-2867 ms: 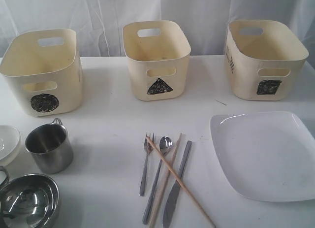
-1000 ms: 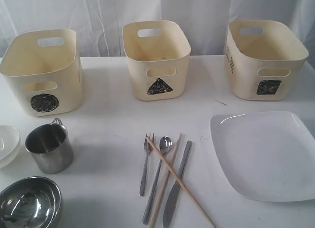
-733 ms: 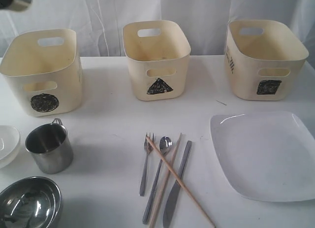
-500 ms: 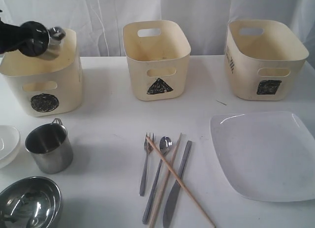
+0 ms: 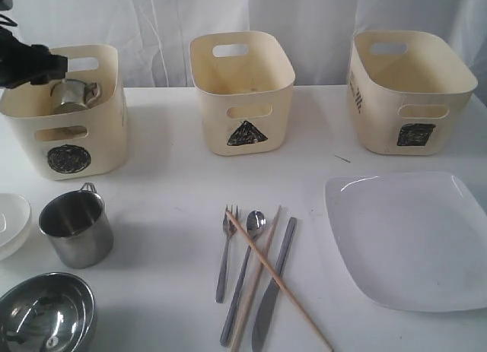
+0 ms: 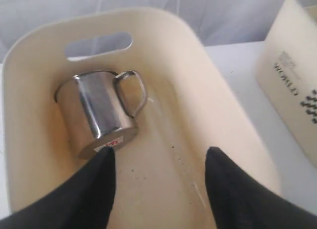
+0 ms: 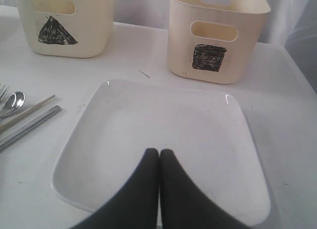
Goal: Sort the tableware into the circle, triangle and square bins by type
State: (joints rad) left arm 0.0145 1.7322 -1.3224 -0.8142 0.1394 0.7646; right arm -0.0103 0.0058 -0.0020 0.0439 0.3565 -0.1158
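Three bins [image 5: 106,139] [image 5: 213,116] [image 5: 380,116], two mugs [image 5: 76,230] [image 5: 71,96], two chopsticks [image 5: 278,280] [image 5: 243,314], one fork [image 5: 222,268], spoon [image 5: 255,223], knife [image 5: 270,299], plate [image 5: 411,238], dish [image 5: 9,223]; bowl [image 5: 46,314] count unclear.

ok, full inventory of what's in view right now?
bins: 3, cream, back row: circle bin left of the exterior view, triangle bin middle, square bin right
mug in bin: 1, steel, on its side inside the circle bin
mug on table: 1, steel, upright, in front of the circle bin
steel bowl: at least 1, front left; nesting unclear
small dish: 1, white, left edge
fork, spoon, knife: 1 each, steel, front centre
chopsticks: 2, wood, one lying across the cutlery
plate: 1, white, front right
table: 1, white
left gripper: black, open, over the circle bin
right gripper: black, shut, above the plate
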